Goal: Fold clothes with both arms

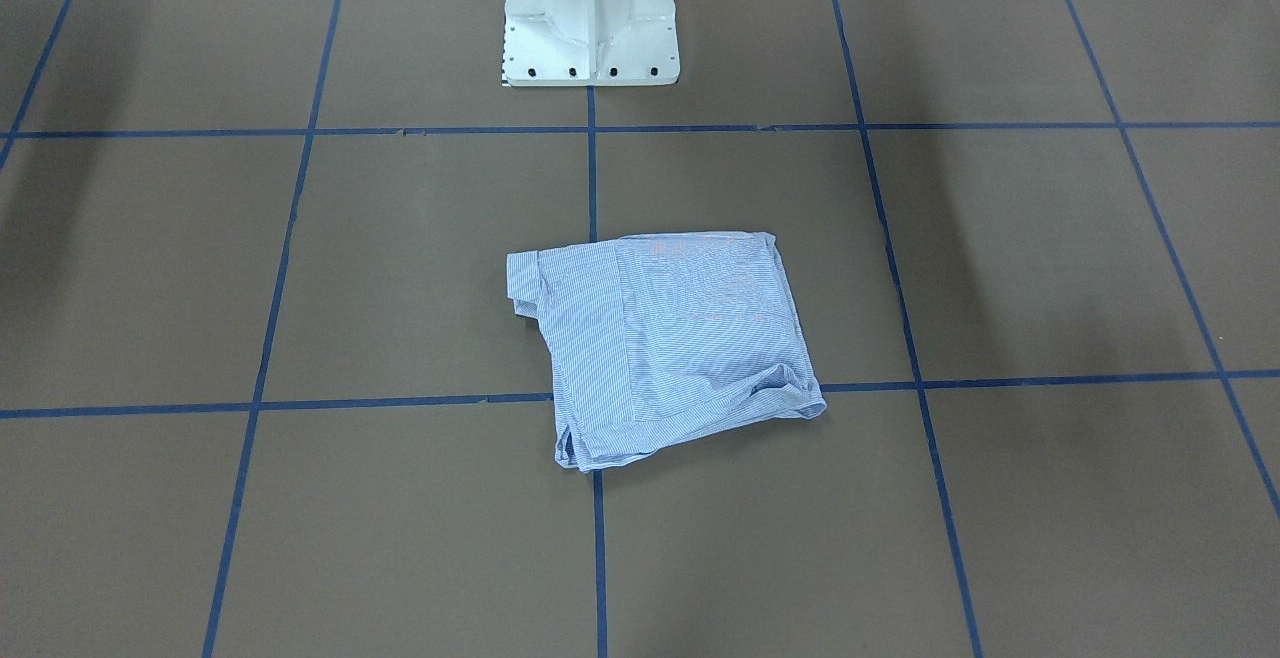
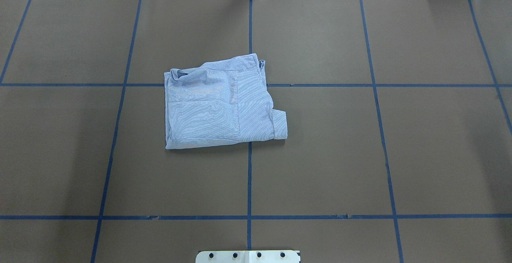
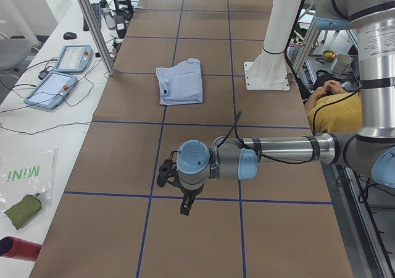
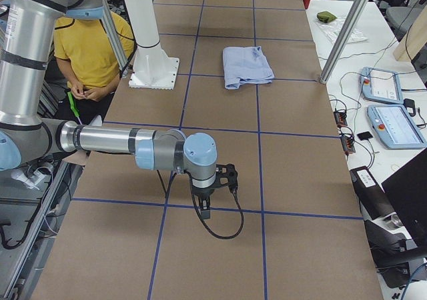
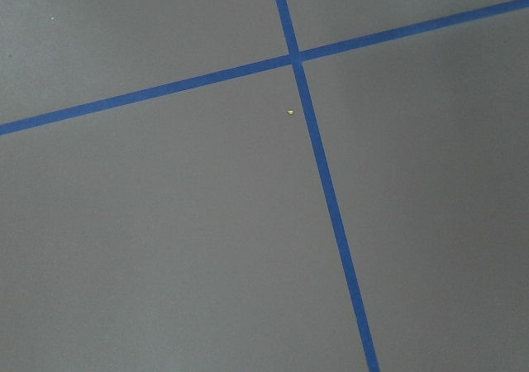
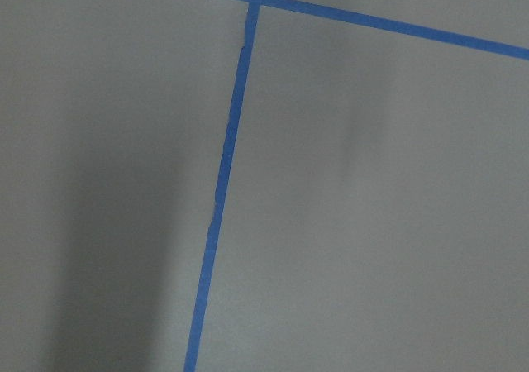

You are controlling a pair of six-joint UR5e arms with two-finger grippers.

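The clothes are one light blue-and-white striped shirt [image 1: 670, 338], lying folded into a rough square near the table's middle [image 2: 220, 103], with a cuff sticking out at one corner. It also shows small in the side views [image 3: 180, 81] [image 4: 247, 67]. Both arms hover far from it, over bare table. The left gripper [image 3: 177, 191] appears only in the exterior left view and the right gripper [image 4: 215, 192] only in the exterior right view, so I cannot tell whether either is open or shut. Nothing hangs from them. Both wrist views show only brown surface and blue tape lines.
The white pedestal base [image 1: 590, 18] stands at the robot's side of the table. A seated person in a yellow shirt [image 4: 93, 47] is behind it. Teach pendants [image 3: 62, 74], cables and aluminium posts [image 3: 92, 25] line the far bench. Blue tape [image 2: 249, 175] grids the brown table.
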